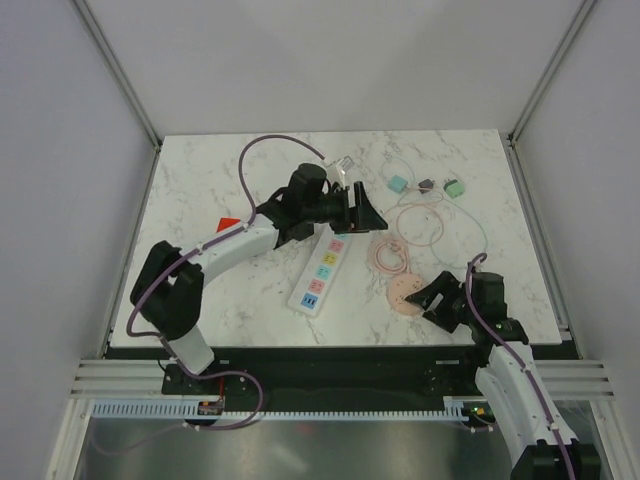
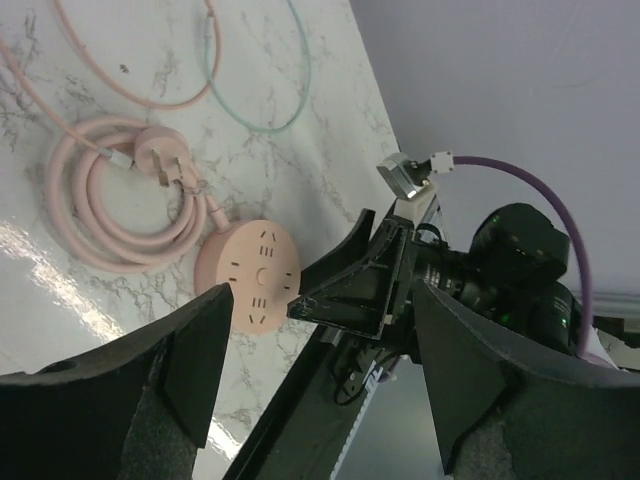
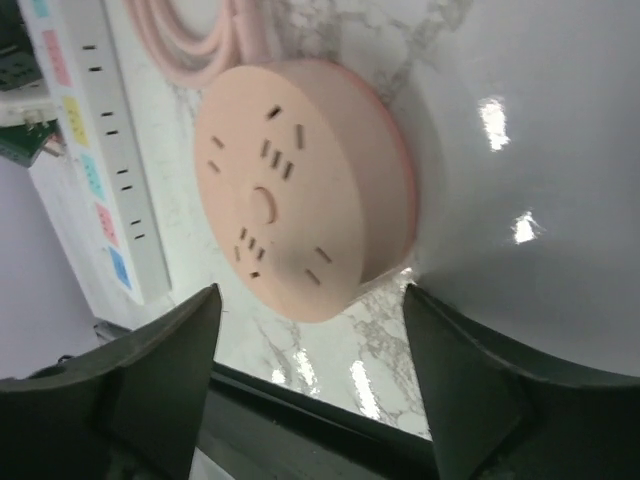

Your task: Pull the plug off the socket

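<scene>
White socket strip [image 1: 322,268]: lies mid-table, slanting from the near edge toward the centre. The outlets that show look empty.
Plug: none visible in the strip. The strip's far end is hidden beneath the left gripper, so the plug may sit there.
Left gripper [image 1: 365,210]: hangs over that far end with fingers spread wide and holding nothing, likely positioned to reach the plug.
Right gripper [image 1: 430,297]: low by the near edge, right of centre, with fingers wide and empty, facing a pink round outlet disc [image 3: 300,190].
Pink coiled cable [image 1: 388,255]: just beyond the disc.

Pink round outlet hub [image 1: 406,292], coiled pink cable [image 1: 388,255]
</scene>
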Available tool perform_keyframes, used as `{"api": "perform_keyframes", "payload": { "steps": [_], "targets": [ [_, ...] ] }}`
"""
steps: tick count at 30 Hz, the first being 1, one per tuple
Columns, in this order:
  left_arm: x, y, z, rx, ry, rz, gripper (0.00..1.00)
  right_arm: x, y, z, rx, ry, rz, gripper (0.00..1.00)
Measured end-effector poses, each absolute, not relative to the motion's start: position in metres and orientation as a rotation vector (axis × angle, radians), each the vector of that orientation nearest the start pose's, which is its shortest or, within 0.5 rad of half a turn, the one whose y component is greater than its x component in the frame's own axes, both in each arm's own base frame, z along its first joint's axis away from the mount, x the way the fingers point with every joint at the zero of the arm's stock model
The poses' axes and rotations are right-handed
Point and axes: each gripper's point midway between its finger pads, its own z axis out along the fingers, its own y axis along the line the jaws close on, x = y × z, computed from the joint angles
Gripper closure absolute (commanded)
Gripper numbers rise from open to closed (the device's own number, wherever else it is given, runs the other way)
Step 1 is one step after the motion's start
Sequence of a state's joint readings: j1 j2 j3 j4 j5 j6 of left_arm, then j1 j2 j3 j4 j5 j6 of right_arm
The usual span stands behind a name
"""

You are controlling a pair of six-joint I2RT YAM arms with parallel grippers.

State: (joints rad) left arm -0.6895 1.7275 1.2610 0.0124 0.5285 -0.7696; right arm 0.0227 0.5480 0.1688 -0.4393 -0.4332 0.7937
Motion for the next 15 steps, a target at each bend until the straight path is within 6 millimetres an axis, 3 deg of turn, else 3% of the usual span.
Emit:
{"api": "perform_keyframes", "payload": {
  "steps": [2, 7, 10, 15],
  "targets": [
    [0.294, -0.390, 0.215, 0.303, 2.216, -1.405, 0.19, 0.174, 0.106, 0.038, 0.712, 2.370, 0.895, 0.02],
    [0.274, -0.372, 0.233, 0.318, 2.153, -1.423, 0.18, 0.175, 0.099, 0.042, 0.697, 2.408, 0.819, 0.02],
    [0.258, -0.359, 0.224, 0.325, 2.169, -1.416, 0.18, 0.174, 0.091, 0.046, 0.716, 2.440, 0.750, 0.02],
    [0.226, -0.332, 0.206, 0.344, 2.198, -1.389, 0.16, 0.191, 0.085, 0.082, 0.691, 2.371, 0.712, 0.02]
  ]
}}
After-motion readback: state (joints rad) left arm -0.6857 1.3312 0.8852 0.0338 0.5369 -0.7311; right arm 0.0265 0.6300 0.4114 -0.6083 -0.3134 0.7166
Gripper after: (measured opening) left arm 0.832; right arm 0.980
